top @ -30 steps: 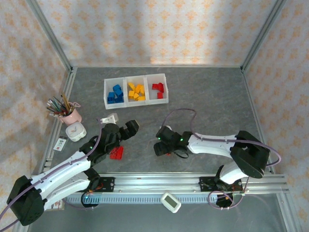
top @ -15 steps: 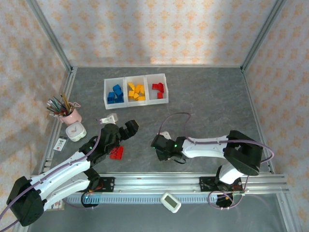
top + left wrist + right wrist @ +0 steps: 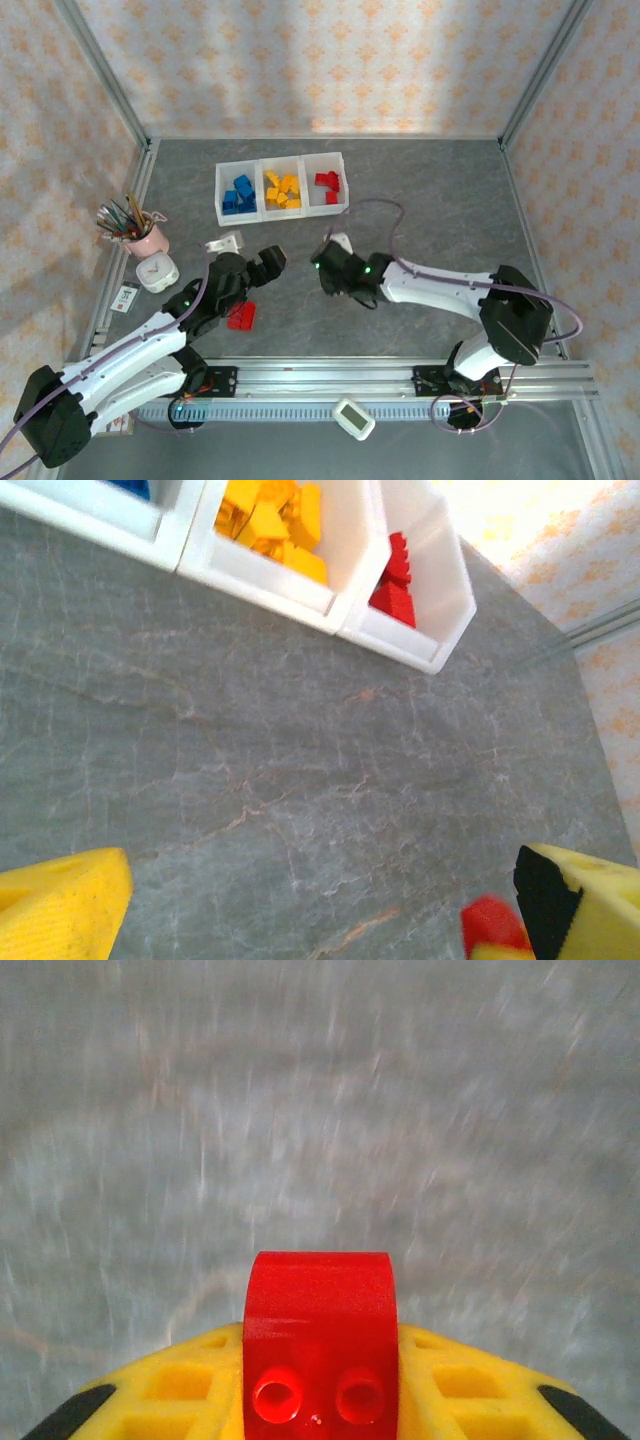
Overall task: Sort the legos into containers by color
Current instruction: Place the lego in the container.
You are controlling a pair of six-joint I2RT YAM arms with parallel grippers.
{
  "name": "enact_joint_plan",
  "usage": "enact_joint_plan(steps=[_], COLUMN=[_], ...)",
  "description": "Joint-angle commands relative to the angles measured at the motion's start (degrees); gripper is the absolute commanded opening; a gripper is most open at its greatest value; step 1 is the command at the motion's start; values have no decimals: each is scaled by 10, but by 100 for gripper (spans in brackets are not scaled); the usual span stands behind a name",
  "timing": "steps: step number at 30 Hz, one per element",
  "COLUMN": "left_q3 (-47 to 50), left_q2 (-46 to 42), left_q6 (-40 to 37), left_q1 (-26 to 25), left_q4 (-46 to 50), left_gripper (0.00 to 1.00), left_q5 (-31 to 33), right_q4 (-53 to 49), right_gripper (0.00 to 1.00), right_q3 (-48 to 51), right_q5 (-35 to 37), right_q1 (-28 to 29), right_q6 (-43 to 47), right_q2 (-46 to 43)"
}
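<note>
While clamped in right tool (image 3: 325, 275), red brick (image 3: 320, 1310) juts forward | left tool (image 3: 315, 905) released, red lego (image 3: 487, 921) beside it

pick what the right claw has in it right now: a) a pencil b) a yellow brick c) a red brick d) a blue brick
c: in the right wrist view, a red brick with two studs showing sits clamped in the right claw.
</note>
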State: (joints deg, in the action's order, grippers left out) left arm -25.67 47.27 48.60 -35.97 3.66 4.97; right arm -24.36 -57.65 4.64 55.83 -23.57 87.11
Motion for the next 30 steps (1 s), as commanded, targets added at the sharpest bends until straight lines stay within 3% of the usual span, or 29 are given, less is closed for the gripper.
enact_joint_plan(steps=[1, 10, 16, 19, 24, 30], left_q3=[-36, -88, -109, -113, -121, -123], left_q2=[6, 54, 90, 102, 105, 87], left_q6=[-37, -82, -91, -90, -93, -94], left_q1=[18, 88, 104, 109, 116, 122], left_q4=[14, 7, -8, -16, -12, 15], left_gripper=[99, 99, 99, 99, 99, 99], left_q5=[20, -35, -44, -50, -51, -48], right_q4=[32, 90, 106, 82, 63, 86], right_gripper=[33, 34, 34, 43, 56, 58], right_q3=[-58, -267, -400, -474, -513, -403], right_q5=[41, 37, 29, 20, 5, -21], right_q1=[-49, -166, -204, -212, -212, -201], right_q6=[41, 97, 120, 132, 151, 134], right_q2=[21, 204, 335, 388, 388, 289])
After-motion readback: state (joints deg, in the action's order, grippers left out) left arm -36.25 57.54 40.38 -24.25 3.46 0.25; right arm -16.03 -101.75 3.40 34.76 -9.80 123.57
